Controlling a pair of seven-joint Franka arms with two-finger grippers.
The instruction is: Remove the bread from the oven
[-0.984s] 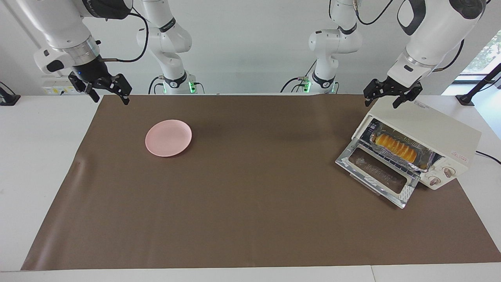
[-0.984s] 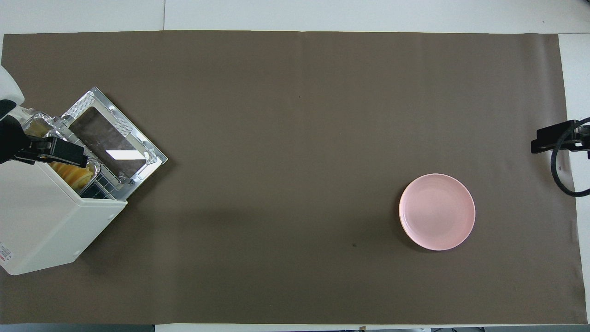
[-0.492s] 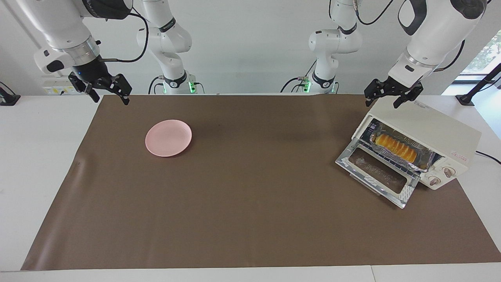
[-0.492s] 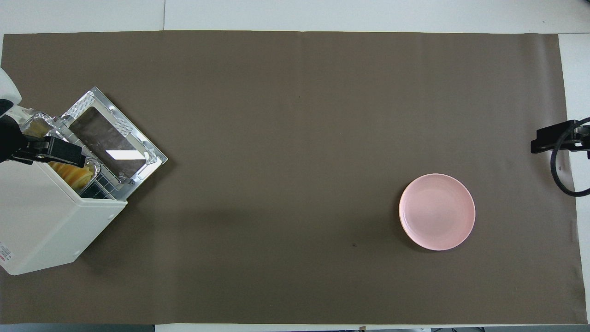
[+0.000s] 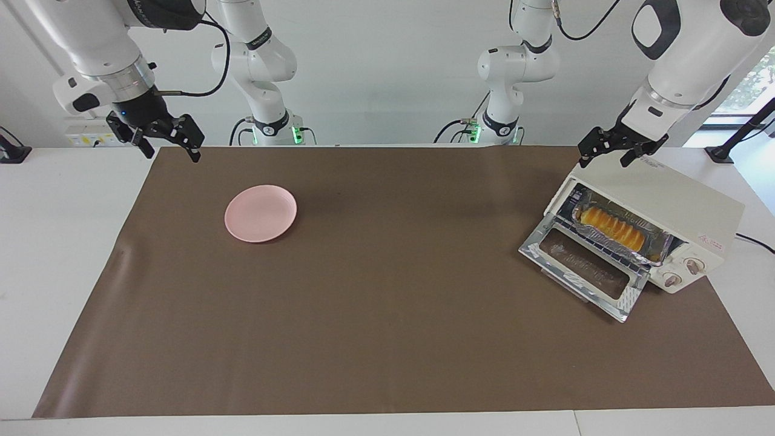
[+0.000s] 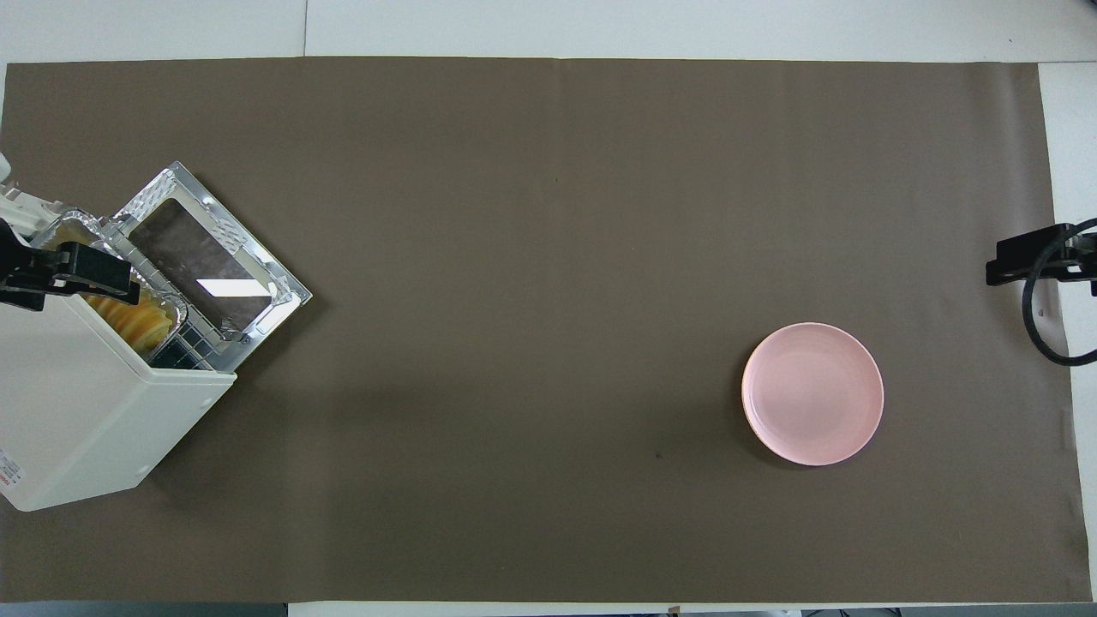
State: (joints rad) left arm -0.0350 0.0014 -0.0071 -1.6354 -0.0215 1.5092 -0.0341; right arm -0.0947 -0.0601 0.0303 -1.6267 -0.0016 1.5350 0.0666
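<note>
We judge the reach-in not yet begun: the bread (image 5: 610,227) lies inside the open oven (image 5: 666,203); our left gripper (image 5: 623,147), fingers spread, hangs over the oven; right gripper (image 5: 158,139), spread, waits well apart from the oven.

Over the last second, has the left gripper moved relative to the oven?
Yes. In the facing view the left gripper has shifted from above the oven's top corner toward the left arm's end of the table, along the oven's roof.

My pincers (image 5: 623,156) are black on white arms. The oven (image 5: 666,209) is cream-white, its door (image 5: 584,269) framed in shiny metal — the bread (image 5: 610,226) golden-orange and ridged. The plate (image 5: 261,213) is plain pink — the bench (image 5: 363,315) cover brown.
</note>
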